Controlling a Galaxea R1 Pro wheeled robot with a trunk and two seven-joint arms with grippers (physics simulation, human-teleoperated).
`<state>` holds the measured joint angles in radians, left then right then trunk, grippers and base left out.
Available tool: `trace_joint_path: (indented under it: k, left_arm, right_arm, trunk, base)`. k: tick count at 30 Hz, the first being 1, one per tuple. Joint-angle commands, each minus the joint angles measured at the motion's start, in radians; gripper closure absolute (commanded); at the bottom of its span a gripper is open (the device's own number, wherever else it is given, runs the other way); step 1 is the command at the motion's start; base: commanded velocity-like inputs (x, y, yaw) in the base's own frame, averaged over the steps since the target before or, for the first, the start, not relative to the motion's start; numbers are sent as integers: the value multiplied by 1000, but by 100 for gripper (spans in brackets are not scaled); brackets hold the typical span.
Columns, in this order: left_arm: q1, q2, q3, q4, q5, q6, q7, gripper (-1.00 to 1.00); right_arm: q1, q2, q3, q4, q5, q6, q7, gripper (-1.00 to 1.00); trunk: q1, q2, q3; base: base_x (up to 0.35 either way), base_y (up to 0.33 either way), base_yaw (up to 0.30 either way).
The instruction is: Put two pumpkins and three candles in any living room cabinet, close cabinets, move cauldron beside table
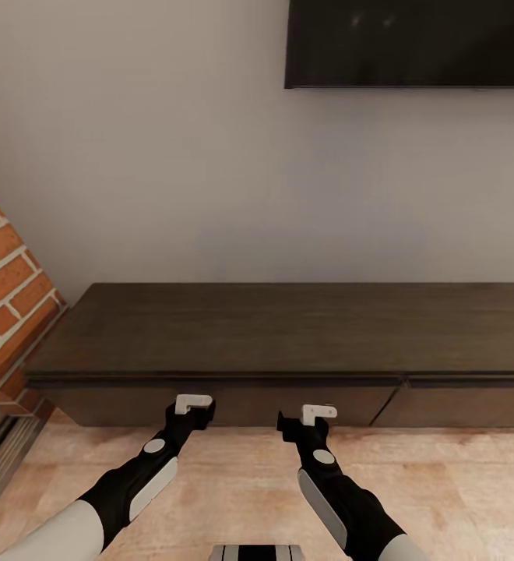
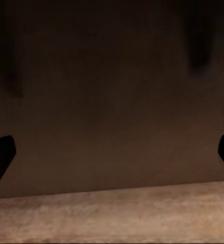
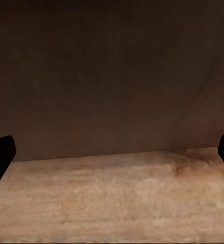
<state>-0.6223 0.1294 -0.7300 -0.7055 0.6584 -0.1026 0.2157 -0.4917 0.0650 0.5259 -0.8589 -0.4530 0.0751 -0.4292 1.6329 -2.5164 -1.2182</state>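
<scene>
I am facing the cabinet (image 1: 288, 331), a long, low, dark brown unit standing against a pale wall; its flat top is lying bare in my head view, and its two wide fronts are sitting flush side by side, with the seam between them towards my right. My left gripper (image 1: 197, 407) is reaching forward just in front of the left front, low down near the wooden floor (image 1: 241, 483); my right gripper (image 1: 313, 415) is doing the same a little further along the same front; the two are hanging near each other but apart. Through my left wrist camera the dark fingertips (image 2: 0, 157) are showing at opposite edges of the frame with the cabinet front (image 2: 112, 101) between them, so those jaws are standing wide apart and holding nothing; my right wrist camera is giving the same reading, fingertips (image 3: 1, 155) spread wide over the floor (image 3: 112, 198) below the cabinet front (image 3: 112, 76). A brick pillar (image 1: 8, 288) is rising at my left; a black screen (image 1: 413, 43) is hanging on the wall above.
</scene>
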Motion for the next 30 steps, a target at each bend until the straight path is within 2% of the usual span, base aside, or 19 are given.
trace_joint_path:
  k: [1, 13, 23, 30]
  left_arm:
    - [-1, 1, -9, -1, 10, -7, 8, -100]
    - [-1, 1, -9, -2, 10, -8, 8, -100]
    - [-1, 1, -10, -2, 10, -5, 7, -100]
    - [-1, 2, -11, -2, 10, -4, 5, -100]
  right_arm:
    - [-1, -1, 3, -2, -4, 5, -8, -100]
    - [-1, -1, 3, -2, -4, 4, -7, -100]
    - [-3, -1, 1, -2, -7, 8, -5, -100]
    - [-5, -2, -36, -3, -8, 15, -5, -100]
  trunk:
    - [-1, 0, -1]
    - [-1, 0, -1]
    - [-1, 0, -1]
    - [-1, 0, -1]
  base:
    - [-267, 0, 0]
    - [-296, 0, 0]
    - [-102, 0, 0]
    - [-282, 0, 0]
